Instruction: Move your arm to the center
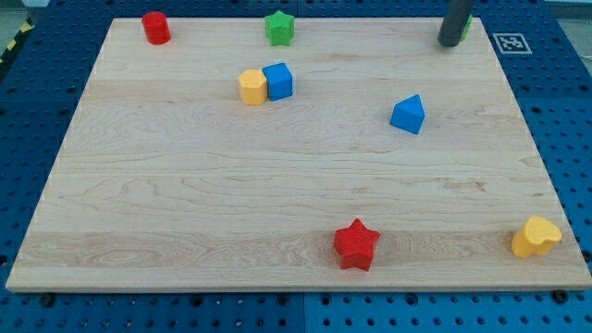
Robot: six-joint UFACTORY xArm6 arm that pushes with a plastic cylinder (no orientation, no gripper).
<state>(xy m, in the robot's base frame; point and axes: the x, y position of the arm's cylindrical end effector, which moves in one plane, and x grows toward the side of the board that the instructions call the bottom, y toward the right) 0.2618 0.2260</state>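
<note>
My tip (450, 42) is at the view's top right, on the wooden board (185, 185) near its top edge. A bit of a green block (467, 25) shows just behind the rod, mostly hidden. The blue triangular block (408, 115) lies below and left of the tip. A green star (279, 28) and a red cylinder (155, 28) sit along the top edge. A yellow block (252, 87) touches a blue cube (278, 80) at upper middle. A red star (356, 244) and a yellow heart-like block (536, 237) lie near the bottom edge.
The board lies on a blue perforated table (573, 102). A black-and-white marker tag (509, 43) sits just off the board's top right corner.
</note>
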